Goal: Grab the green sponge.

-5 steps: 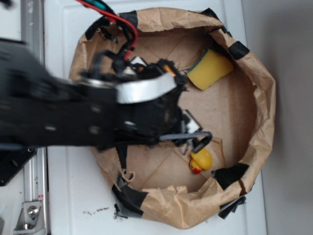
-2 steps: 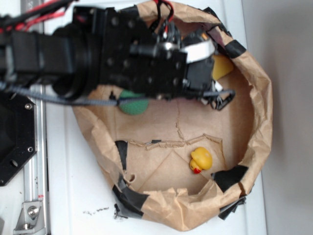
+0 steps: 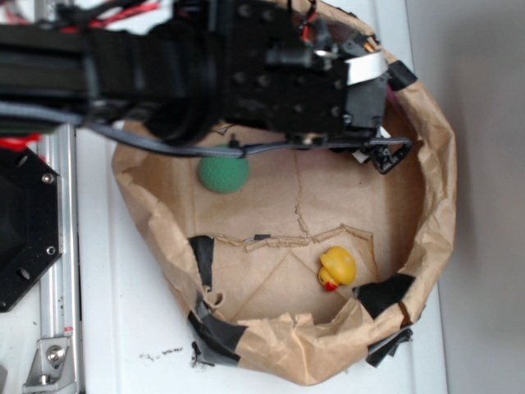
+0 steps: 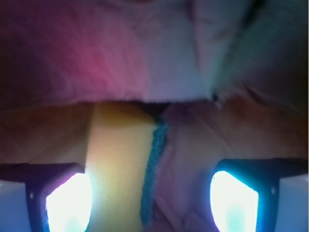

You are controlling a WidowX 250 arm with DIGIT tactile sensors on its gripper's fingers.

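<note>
gripper (image 4: 149, 198) spread wide, green sponge (image 4: 118, 164) sitting between the fingers near the left one, crumpled paper wall (image 4: 145, 53) right behind

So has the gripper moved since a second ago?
Yes. The gripper has swung from near the duck up toward the paper bowl's top right wall.

matt crinkled brown paper basket (image 3: 435, 189), soft yellow foam green sponge (image 4: 118, 159) with rough scouring edge.

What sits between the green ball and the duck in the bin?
Exterior view: nothing but bare brown paper floor with a torn crease between the green ball and the duck.
</note>
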